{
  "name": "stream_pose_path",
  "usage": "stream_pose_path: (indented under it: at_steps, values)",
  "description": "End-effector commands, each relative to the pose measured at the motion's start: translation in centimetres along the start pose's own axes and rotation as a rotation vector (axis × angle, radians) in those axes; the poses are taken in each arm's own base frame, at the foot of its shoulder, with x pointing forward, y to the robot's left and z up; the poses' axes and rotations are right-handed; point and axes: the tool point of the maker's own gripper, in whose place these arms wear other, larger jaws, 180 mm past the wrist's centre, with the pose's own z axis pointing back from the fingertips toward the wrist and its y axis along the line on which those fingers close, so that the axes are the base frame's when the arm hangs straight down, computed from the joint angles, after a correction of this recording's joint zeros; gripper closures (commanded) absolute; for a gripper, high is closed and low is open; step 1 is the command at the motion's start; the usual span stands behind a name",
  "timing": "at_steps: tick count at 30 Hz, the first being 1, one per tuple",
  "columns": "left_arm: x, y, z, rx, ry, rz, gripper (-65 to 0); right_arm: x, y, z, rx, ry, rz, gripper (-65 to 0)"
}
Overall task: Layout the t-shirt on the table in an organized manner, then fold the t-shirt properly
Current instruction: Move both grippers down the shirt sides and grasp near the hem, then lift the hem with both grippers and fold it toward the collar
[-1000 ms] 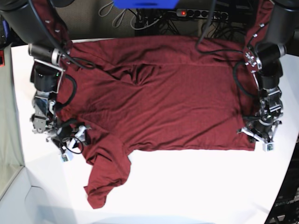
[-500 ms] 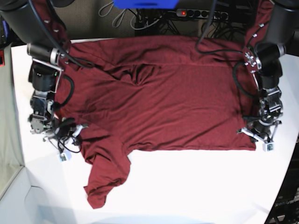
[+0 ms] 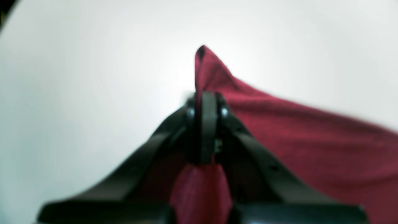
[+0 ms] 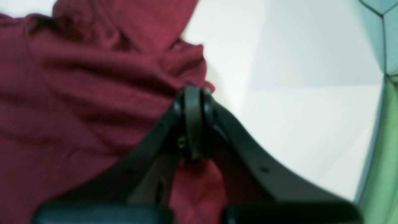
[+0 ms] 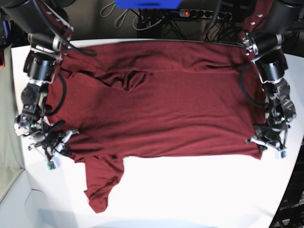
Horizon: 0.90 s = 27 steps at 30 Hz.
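Note:
The maroon t-shirt point(image 5: 161, 104) lies spread wide across the white table point(image 5: 190, 190), pulled fairly flat, with a crease near the collar point(image 5: 126, 80). One sleeve point(image 5: 102, 183) hangs toward the front edge. My left gripper point(image 5: 267, 144) is shut on the shirt's hem corner at the base view's right. In the left wrist view it point(image 3: 206, 102) pinches the fabric point(image 3: 279, 130), and a corner sticks up past the tips. My right gripper point(image 5: 61, 141) is shut on the shirt's edge by the sleeve. In the right wrist view it point(image 4: 192, 93) pinches bunched fabric point(image 4: 77, 93).
A power strip point(image 5: 199, 13), cables point(image 5: 123, 16) and a blue object point(image 5: 147, 4) lie behind the table's far edge. The table's curved edge runs close to both grippers at left and right. Bare white tabletop lies in front of the shirt.
Both grippers have moved outward and slightly toward the front, holding the shirt. The shirt is stretched wider and flatter, its far edge has stayed about where it was, and the sleeve has moved to the left.

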Motion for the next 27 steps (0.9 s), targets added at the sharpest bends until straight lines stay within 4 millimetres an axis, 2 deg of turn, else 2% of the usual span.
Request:
stream_pose_path:
  at_steps: [1,3,10,16,18,21,27]
  values:
    - [2.6,0.5,0.5,0.007,-0.065,-0.006,0.0,2.4,-1.3,1.0,-0.036,-0.07,0.022,0.0]
    - [3.4,0.3,1.1,0.0,-0.083,-0.008,0.0,2.1,-1.1,1.8,-0.048,-0.077,0.041,0.0]
    - [4.3,-0.1,3.0,-0.019,-0.102,-0.022,0.0,0.9,0.5,3.5,-0.059,-0.085,0.075,0.0]
    - [4.5,-0.5,5.1,-0.043,-0.137,-0.02,0.0,0.9,1.6,5.6,-0.044,-0.141,0.067,0.0]
    - [4.0,-0.4,5.6,-0.046,-0.132,-0.021,0.0,0.4,1.9,6.3,-0.044,-0.134,0.075,0.0]
    - [3.5,-0.7,6.7,-0.059,-0.143,-0.022,0.0,-0.6,1.0,7.9,-0.088,-0.121,0.068,0.0]
    - [3.3,-1.2,9.0,-0.087,-0.173,-0.028,0.0,-1.0,0.4,10.3,-0.142,-0.133,0.077,0.0]
